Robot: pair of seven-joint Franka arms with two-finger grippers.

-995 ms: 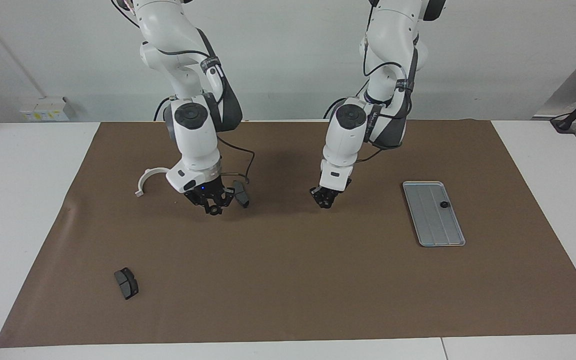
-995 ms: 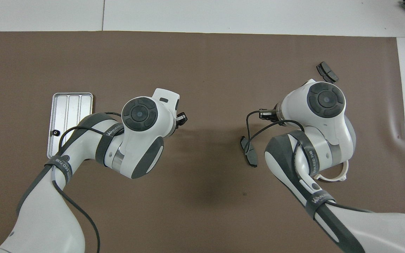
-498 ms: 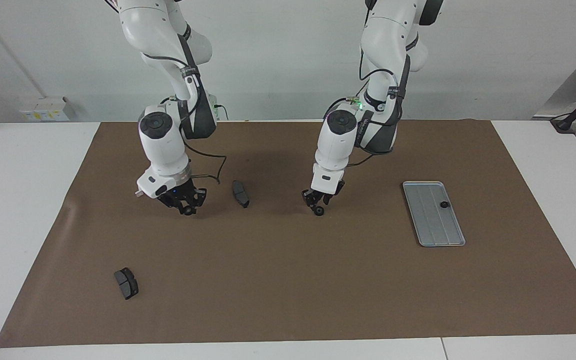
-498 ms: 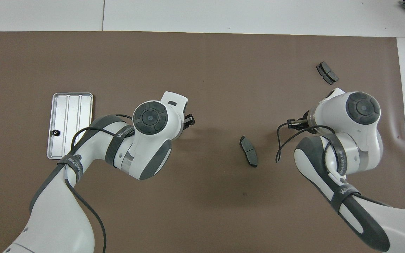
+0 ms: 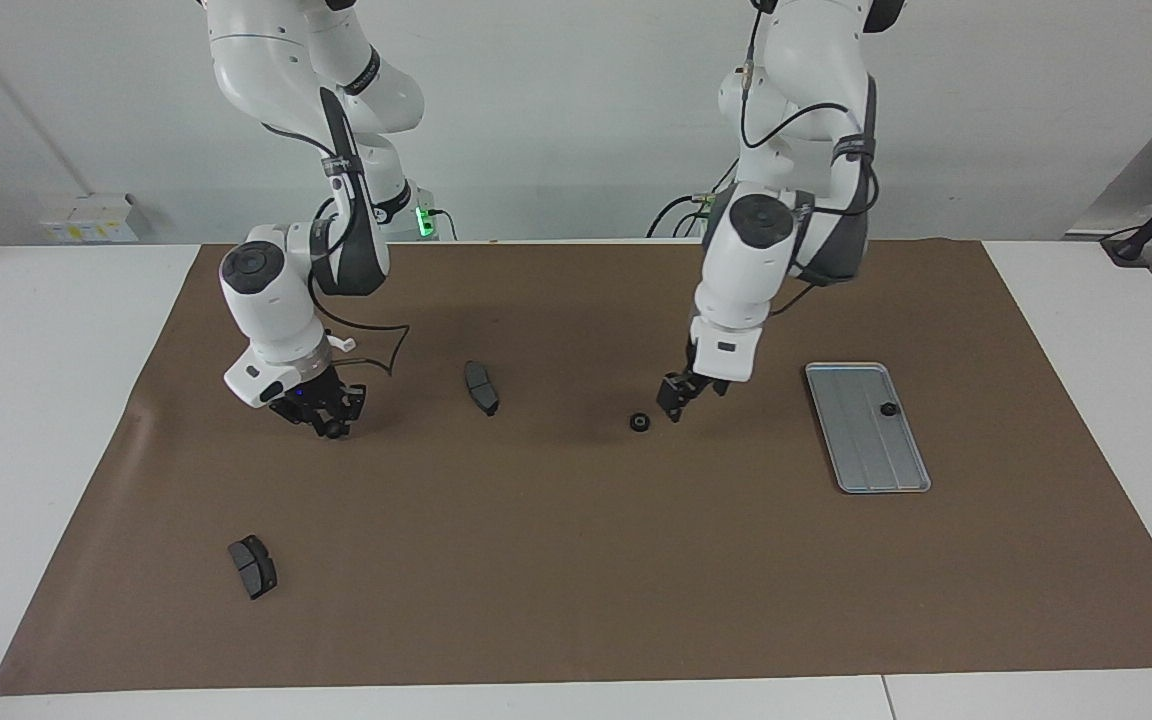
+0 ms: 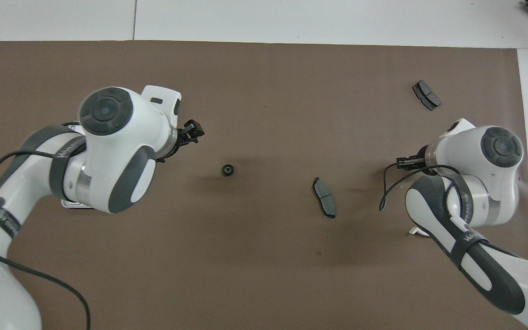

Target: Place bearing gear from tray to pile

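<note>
Left gripper (image 5: 677, 409): jaws apart, empty, raised well above the mat. Bearing gear (image 5: 640, 422): small dark toothed ring lying flat on the brown mat just beside that gripper, toward the right arm's end, clear of its fingers; judged rigid, light and apt to roll if tipped, best pinched across its outer teeth. A second small dark part (image 5: 888, 409) sits on the tray (image 5: 851, 463), toward the left arm's end. Dark pad (image 5: 481, 387): lies between the two grippers. Right gripper (image 5: 328, 418): jaws partly open, apparently pinching a small dark part, well apart from the gear. Second pad (image 5: 252, 566): lies well away.
</note>
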